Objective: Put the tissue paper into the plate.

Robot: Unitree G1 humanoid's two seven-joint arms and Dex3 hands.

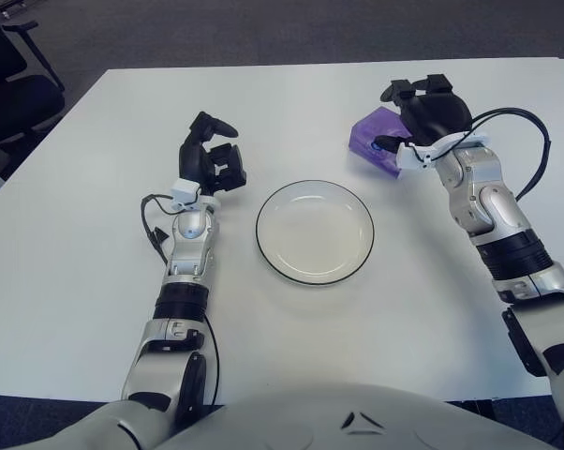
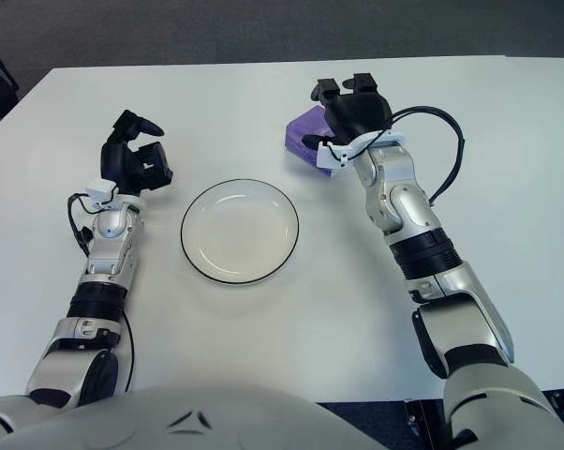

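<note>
— Where's the tissue pack [image 1: 371,142]?

— On the desk [image 1: 95,262], beyond the plate [image 1: 315,232] on its right. My right hand [image 1: 427,114] sits over it; whether its fingers have clamped, I can't tell.

— Risk?

— A shallow grip on soft wrapping may slip mid-lift. My left hand [image 1: 210,161], left of the plate, is curled on nothing.
</note>
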